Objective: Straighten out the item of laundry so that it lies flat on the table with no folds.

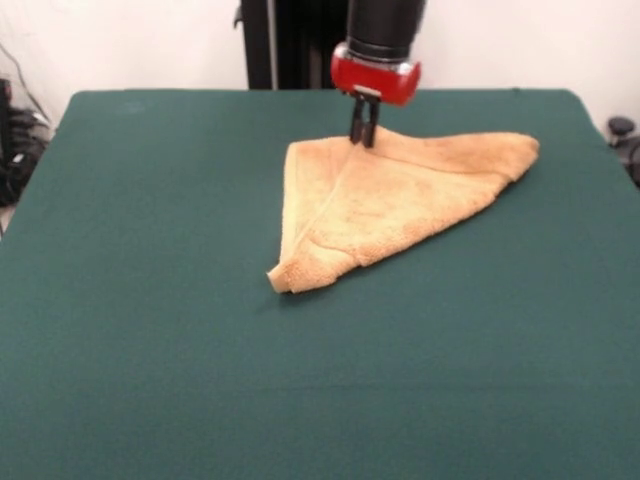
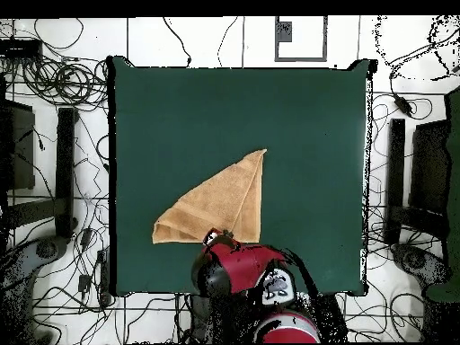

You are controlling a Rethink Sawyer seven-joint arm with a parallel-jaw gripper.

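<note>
The item of laundry (image 1: pixel 390 200) is a tan-orange towel folded over itself into a rough triangle, lying a little beyond the middle of the green table (image 1: pixel 150 320). One pointed corner faces the near side, and a long layered edge runs from it to the right. My gripper (image 1: pixel 363 138) stands upright at the towel's far edge with its fingers (image 1: pixel 356 122) pressed close together on the cloth there. In the overhead view the towel (image 2: pixel 220 199) spreads as a triangle, and the gripper (image 2: pixel 221 236) meets its lower edge, partly hidden by the red wrist.
The green table (image 2: pixel 305 135) extends well past the towel on every side. Cables and dark equipment (image 2: pixel 63 171) lie on the floor around the table.
</note>
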